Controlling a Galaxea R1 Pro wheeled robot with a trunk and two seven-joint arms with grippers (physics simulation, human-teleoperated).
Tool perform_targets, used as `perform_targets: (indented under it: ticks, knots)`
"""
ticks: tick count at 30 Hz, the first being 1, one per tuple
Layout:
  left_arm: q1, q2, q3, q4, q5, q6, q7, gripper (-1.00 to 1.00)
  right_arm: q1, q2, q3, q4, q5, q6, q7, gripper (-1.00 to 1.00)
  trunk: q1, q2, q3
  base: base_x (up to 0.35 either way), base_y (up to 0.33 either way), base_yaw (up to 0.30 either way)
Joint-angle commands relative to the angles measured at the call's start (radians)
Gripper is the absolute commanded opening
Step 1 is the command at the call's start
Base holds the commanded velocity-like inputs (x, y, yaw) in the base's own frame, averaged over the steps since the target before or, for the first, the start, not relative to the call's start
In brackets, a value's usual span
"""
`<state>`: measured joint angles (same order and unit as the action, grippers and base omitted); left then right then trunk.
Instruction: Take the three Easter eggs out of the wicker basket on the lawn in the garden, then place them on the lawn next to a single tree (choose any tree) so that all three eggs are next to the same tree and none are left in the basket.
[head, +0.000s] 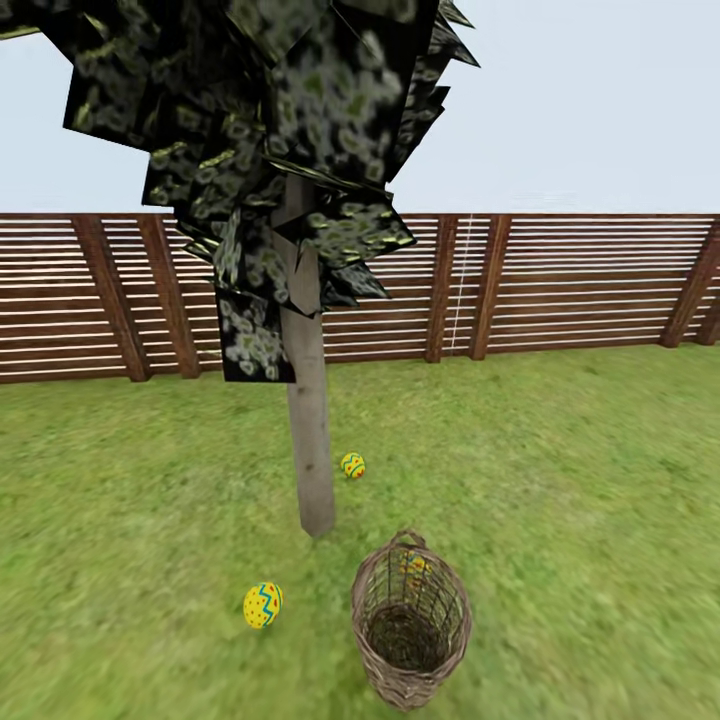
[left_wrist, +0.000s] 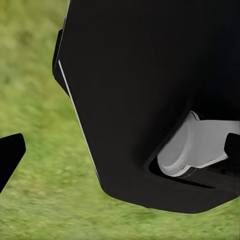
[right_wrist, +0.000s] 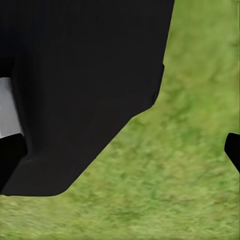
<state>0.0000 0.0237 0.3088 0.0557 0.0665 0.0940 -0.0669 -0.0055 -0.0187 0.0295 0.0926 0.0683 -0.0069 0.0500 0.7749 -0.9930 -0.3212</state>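
Note:
The tree (head: 310, 450) stands mid-lawn, a slim grey-tan trunk under a dark speckled crown. One yellow Easter egg (head: 353, 465) lies on the grass just right of the trunk and a little beyond it. A second egg (head: 263, 604) lies on the lawn (head: 580, 480) to the trunk's front left. The brown wicker basket (head: 440, 650) sits front right of the trunk, and a third egg (head: 413, 567) shows through its far wall. My left gripper (left_wrist: 121, 152) and right gripper (right_wrist: 121, 152) hang open above grass, holding nothing. One dark fingertip (left_wrist: 11, 152) and another fingertip (right_wrist: 233, 149) sit at the frame edges.
A dark brown slatted fence (head: 560, 285) closes off the garden behind the tree. Open grass spreads to the left and right of the trunk. A large black part of my own body (left_wrist: 150, 90) blocks much of both wrist views.

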Motion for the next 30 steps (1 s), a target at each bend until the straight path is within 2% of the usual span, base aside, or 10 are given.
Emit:
perform_targets:
  ticks: [1,30]
  knots:
    - [0.000,-0.001,0.003,0.000,0.007,0.004,-0.004,1.00,-0.001,-0.001,0.002,0.001,0.007,-0.001,0.002,1.00,0.000,-0.001,0.001,0.000,0.000,0.000]
    - [0.000,-0.012,0.003,0.000,0.007,0.004,-0.004,1.00,-0.001,0.002,0.003,0.001,0.008,-0.001,0.002,1.00,0.000,-0.001,0.049,0.000,0.000,0.000]
